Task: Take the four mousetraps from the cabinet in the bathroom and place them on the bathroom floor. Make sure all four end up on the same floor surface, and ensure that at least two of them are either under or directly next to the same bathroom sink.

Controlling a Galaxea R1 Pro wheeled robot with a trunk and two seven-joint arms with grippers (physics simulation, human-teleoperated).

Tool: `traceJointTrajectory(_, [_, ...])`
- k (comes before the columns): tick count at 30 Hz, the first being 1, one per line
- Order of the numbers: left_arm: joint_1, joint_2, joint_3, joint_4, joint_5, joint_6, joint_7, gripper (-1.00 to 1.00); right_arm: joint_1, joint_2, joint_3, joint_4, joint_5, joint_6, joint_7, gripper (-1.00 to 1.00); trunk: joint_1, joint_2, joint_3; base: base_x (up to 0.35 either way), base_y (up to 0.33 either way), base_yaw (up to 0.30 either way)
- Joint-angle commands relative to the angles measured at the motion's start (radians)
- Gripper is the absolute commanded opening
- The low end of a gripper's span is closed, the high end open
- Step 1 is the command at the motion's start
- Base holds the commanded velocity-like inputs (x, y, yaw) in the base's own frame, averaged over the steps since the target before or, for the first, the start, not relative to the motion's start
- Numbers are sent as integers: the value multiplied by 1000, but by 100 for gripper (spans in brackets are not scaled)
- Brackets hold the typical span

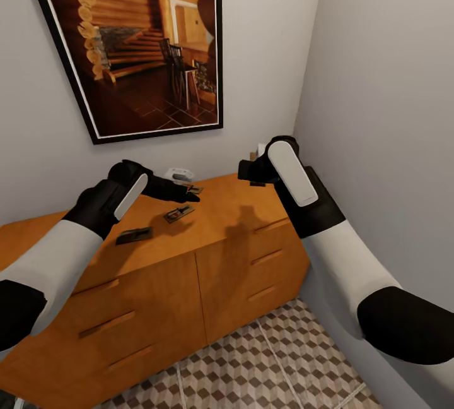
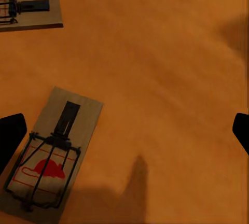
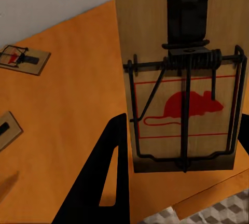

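Landmark: the orange-brown cabinet (image 1: 208, 257) stood against the wall below a framed cabin picture (image 1: 142, 36).
Right gripper (image 1: 247, 171): above the cabinet's right end, fingers clamped on a mousetrap (image 3: 181, 79), lifted clear of the top.
Left gripper (image 1: 189, 193): fingers spread wide, low over the cabinet top, one mousetrap (image 2: 52, 154) lying between them.
Other traps: two more (image 1: 133, 235) (image 2: 31, 9) lay flat on the cabinet top.
Bathroom floor (image 1: 277, 365): cube-patterned tiles before the cabinet.

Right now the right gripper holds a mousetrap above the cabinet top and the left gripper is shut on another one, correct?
Not quite. The left gripper is open: the left wrist view shows its fingertips spread wide over the cabinet top, with a mousetrap lying flat between them, ungrasped. The right gripper does hold a mousetrap.
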State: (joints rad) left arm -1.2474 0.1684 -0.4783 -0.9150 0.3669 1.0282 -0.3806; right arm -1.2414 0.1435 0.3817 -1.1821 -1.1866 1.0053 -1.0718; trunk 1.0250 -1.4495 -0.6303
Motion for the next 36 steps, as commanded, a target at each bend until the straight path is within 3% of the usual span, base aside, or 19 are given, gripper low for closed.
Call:
traceJointTrajectory(1, [0, 4, -3, 1, -8, 1, -10, 100, -1, 0, 16, -1, -9, 3, -10, -100, 0, -1, -1, 0, 0, 0])
traceJointTrajectory(7, [3, 54, -10, -1, -5, 1, -36, 100, -1, -1, 52, 0, -9, 3, -10, -100, 0, -1, -1, 0, 0, 0])
traceJointTrajectory(14, [2, 66, -12, 3, -9, -2, -143, 100, -1, 1, 57, 1, -10, 2, -10, -100, 0, -1, -1, 0, 0, 0])
traceJointTrajectory(22, [1, 81, -15, 1, -11, -3, -174, 100, -1, -1, 57, 2, -9, 2, -10, -100, 0, -1, -1, 0, 0, 0])
traceJointTrajectory(26, [0, 92, -43, -2, -11, -3, -177, 100, -1, -1, 57, 2, -10, 2, -10, -100, 0, -1, -1, 0, 0, 0])
traceJointTrajectory(30, [1, 100, -99, -1, -11, -4, -187, 100, -1, 0, 57, 2, -9, 2, -10, -100, 0, -1, -1, 0, 0, 0])
traceJointTrajectory(36, [0, 106, -121, -3, -11, -5, -200, 100, -1, 1, 58, 4, -10, 1, -10, -100, 0, -1, -1, 0, 0, 0])
